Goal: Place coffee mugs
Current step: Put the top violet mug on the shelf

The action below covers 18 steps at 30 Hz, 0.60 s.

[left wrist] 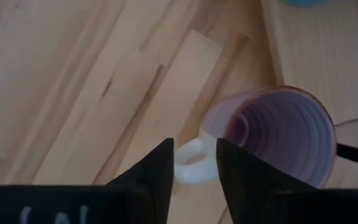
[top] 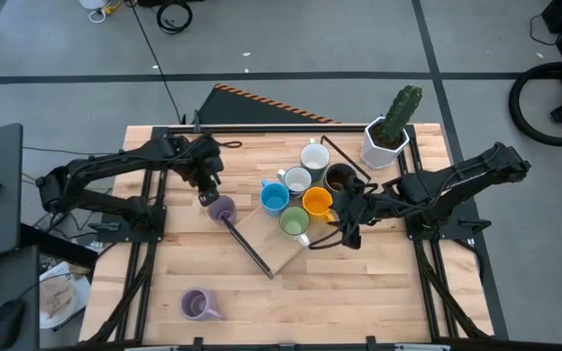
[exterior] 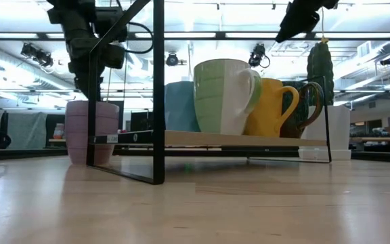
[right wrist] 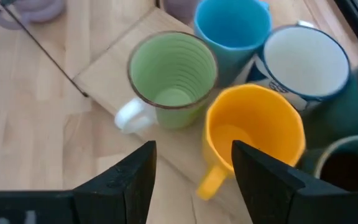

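A lilac mug (top: 222, 209) (left wrist: 278, 134) stands upright on the table beside the black wire rack (top: 247, 244). Its pale handle (left wrist: 191, 167) shows between the fingers of my left gripper (top: 208, 192) (left wrist: 194, 163), which is open and hovers just above the mug (exterior: 92, 132). Green (right wrist: 173, 78), orange (right wrist: 253, 134), blue (right wrist: 232, 28), dark brown (top: 340, 178) and two white mugs (top: 296, 180) stand close together on the rack's wooden board (top: 271, 244). My right gripper (top: 344, 229) (right wrist: 194, 168) is open, high above the orange mug's handle (right wrist: 210, 180). A second lilac mug (top: 196, 305) stands near the table's front edge.
A white angular pot with a green cactus (top: 386, 136) stands at the far right, behind the mugs. The rack's thin black bars (exterior: 158, 88) rise around the board. Bare wooden table (top: 359, 302) lies along the near side.
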Available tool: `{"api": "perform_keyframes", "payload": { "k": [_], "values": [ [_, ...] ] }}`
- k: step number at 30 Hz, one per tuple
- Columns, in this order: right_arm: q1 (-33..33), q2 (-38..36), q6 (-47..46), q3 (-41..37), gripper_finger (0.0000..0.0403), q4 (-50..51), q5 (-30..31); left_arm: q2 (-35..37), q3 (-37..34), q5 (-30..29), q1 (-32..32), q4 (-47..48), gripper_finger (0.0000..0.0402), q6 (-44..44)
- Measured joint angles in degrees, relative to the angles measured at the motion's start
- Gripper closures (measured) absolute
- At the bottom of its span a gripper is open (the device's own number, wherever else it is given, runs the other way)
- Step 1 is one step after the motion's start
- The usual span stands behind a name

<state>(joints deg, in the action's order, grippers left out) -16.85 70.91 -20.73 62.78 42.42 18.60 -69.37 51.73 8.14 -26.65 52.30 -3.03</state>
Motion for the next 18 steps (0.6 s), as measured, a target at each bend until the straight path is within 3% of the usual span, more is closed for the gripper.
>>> {"api": "perform_keyframes", "payload": {
  "k": [9,18],
  "values": [
    [1.47,0.00,4.93,0.00,0.0190,-0.32,-0.76,-2.41,0.12,1.78,0.89,-2.18,0.0195,4.97],
    [3.92,0.02,8.50,0.00,0.0192,-0.73,-2.00,-7.32,0.12,4.13,1.26,-1.89,0.0199,8.27]
  ]
}}
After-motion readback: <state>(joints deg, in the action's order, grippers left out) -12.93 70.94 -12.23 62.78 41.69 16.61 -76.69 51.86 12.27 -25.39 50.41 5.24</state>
